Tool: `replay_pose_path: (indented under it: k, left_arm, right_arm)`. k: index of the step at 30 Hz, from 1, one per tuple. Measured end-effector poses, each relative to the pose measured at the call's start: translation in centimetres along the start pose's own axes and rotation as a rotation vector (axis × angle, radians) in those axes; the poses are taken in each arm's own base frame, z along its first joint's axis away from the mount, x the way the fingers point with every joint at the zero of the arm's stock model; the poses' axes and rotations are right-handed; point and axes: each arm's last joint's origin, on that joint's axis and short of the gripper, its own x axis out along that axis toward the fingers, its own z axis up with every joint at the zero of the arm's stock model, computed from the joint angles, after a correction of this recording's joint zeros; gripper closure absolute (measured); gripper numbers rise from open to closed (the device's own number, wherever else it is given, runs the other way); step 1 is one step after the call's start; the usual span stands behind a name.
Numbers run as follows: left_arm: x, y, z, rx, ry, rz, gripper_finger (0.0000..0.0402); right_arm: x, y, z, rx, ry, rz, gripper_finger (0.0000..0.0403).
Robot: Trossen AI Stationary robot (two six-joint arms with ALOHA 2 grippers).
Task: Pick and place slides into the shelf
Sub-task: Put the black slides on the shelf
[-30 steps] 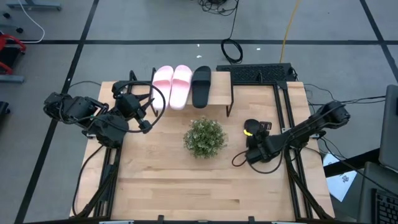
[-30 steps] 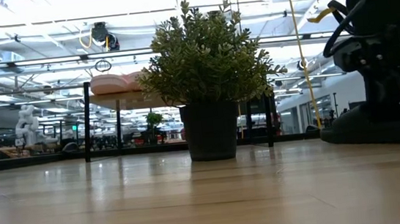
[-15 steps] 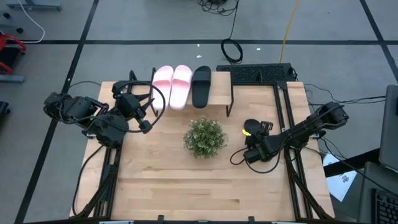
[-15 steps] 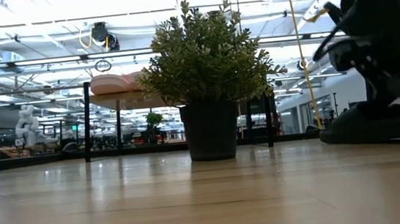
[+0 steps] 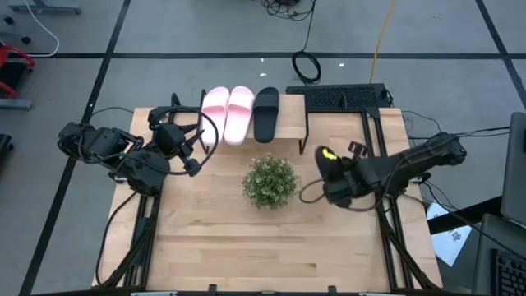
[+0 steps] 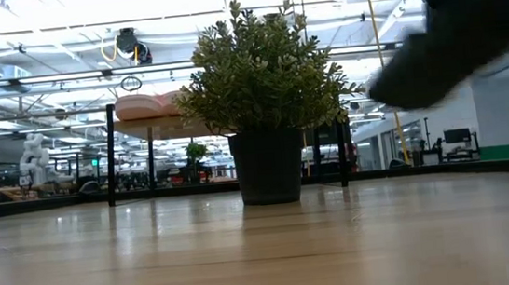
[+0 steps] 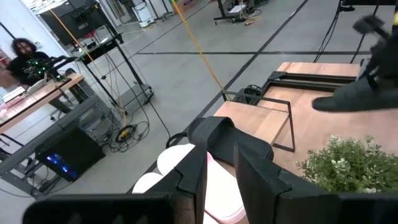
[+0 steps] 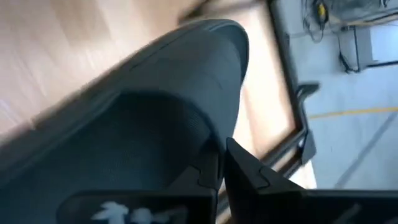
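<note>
The shelf (image 5: 293,123) stands at the table's far edge. Two pale pink slides (image 5: 228,113) and one black slide (image 5: 265,113) lie flat on its plank top. My right gripper (image 5: 333,177) is right of the plant, shut on the second black slide (image 6: 442,50). That slide hangs tilted in the air and fills the right wrist view (image 8: 186,81). My left gripper (image 5: 196,156) waits at the table's left, near the shelf's left end, with its fingers (image 7: 249,171) close together and touching nothing. My right gripper holds the black slide at its strap (image 8: 186,143), close to one long side; the slide itself hides how the fingers (image 8: 245,171) meet it. The slide is lifted clear of the table and tilted, one end (image 6: 399,86) lower than the other.
The potted green plant (image 5: 270,181) stands mid-table, left of the held slide and in front of the shelf. Bare plank shows on the shelf right of the black slide. A black frame (image 5: 337,97) lies beyond the table's far right corner. A person (image 7: 25,53) sits far off.
My right gripper has risen from the table and moved toward the far edge, closer to the shelf's right end. The black slide, lying flat on the table a second ago, is now lifted clear and tipped. The left arm has kept still.
</note>
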Motion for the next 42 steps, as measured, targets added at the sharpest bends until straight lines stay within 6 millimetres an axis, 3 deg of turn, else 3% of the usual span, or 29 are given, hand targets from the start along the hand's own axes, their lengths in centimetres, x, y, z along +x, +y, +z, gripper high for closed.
replay_pose_path:
  k: [8, 13, 18, 24, 32, 42]
  left_arm:
    - [0.0, 0.0, 0.0, -0.012, 0.007, -0.019, 0.0316]
    - [0.0, -0.1, 0.0, -0.012, 0.01, -0.027, 0.0316]
    - [0.0, -0.1, 0.0, -0.012, 0.01, -0.027, 0.0316]
    - [0.0, -0.1, 0.0, -0.008, 0.01, -0.026, 0.0316]
    - [0.0, -0.1, 0.0, -0.011, 0.01, -0.026, 0.0316]
    - [0.0, -0.1, 0.0, 0.0, 0.008, -0.021, 0.0316]
  right_arm:
    - [-5.0, -5.2, 5.9, 0.074, -0.21, -0.059, 0.0402]
    - [-5.7, -7.9, 10.0, 0.086, -0.252, -0.194, 0.0402]
    - [-3.8, -10.4, 14.4, 0.166, -0.195, -0.195, 0.0402]
    - [0.1, -11.0, 18.4, 0.105, -0.088, -0.206, 0.0402]
    - [4.3, -10.9, 20.1, 0.034, 0.025, -0.281, 0.0403]
    - [5.4, -12.6, 21.5, 0.085, -0.058, -0.297, 0.0403]
